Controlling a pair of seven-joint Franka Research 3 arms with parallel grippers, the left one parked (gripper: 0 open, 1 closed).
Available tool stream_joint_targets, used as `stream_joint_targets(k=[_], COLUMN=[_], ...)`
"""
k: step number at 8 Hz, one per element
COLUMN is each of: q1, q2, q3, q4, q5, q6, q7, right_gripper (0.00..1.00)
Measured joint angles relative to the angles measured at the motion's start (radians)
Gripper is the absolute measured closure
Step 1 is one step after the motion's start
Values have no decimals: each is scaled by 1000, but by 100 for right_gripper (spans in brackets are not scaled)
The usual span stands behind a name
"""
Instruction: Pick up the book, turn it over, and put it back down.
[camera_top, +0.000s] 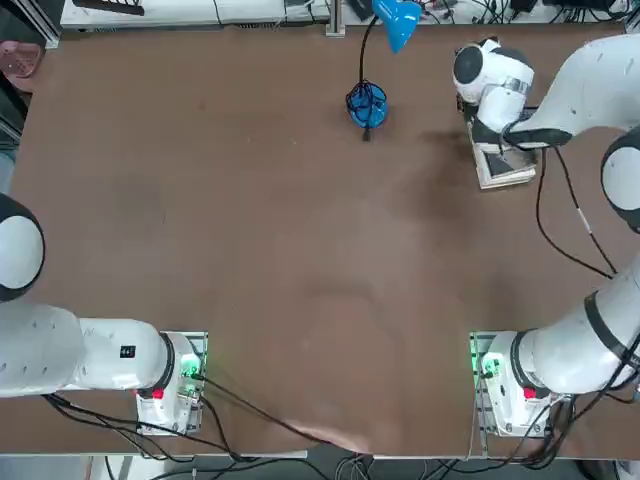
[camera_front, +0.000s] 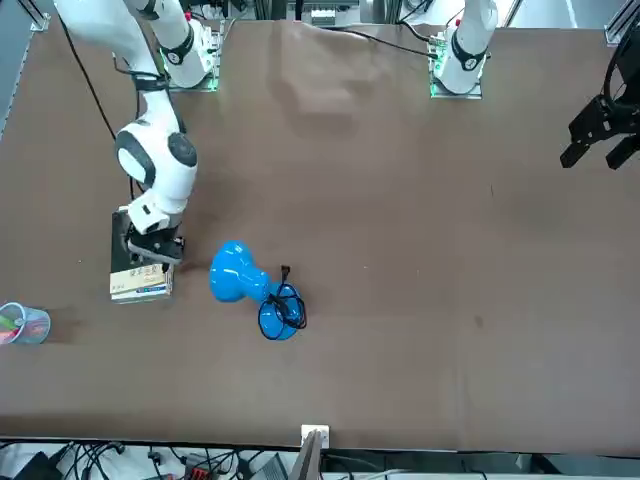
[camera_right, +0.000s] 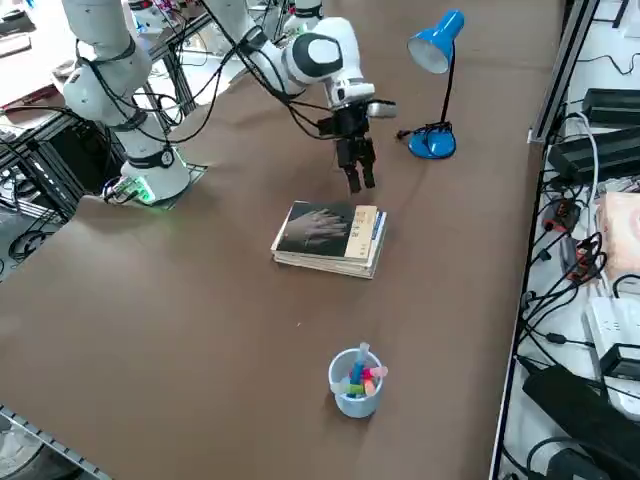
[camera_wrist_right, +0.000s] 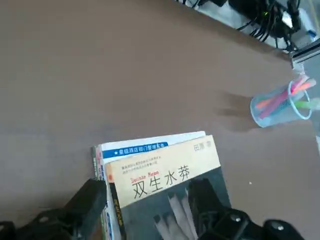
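Book (camera_right: 315, 228), one: dark grey cover with pale hand picture and cream title band, face up atop a stack of other books (camera_right: 322, 264). Right tool (camera_right: 362, 186), one: released, fingers spread, poised above the stack. Cup (camera_right: 354, 392), pale blue, holding colored markers (camera_right: 364, 380). Lamp (camera_right: 432, 47), blue, standing on the brown surface (camera_right: 220, 330).

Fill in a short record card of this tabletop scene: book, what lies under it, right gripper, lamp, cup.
book: dark-grey cover with a pale hand picture, facing up
under it: at least one other book, white with a blue band
right gripper: open, above the books, holding nothing
lamp: blue, on the table beyond the books from the cup
cup: light blue, holding colourful sticks, upright on the table
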Motion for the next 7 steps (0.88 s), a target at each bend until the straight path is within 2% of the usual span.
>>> stream_joint_targets(k=[2,4,7], q1=[0,1,-6], q2=[-11,-30,-42], q3=[11,17,9], q4=[82,241,437], q5=[212,476,675], q6=[-130,-351,-611], q7=[-226,-541,-809], right_gripper=[0,0,0])
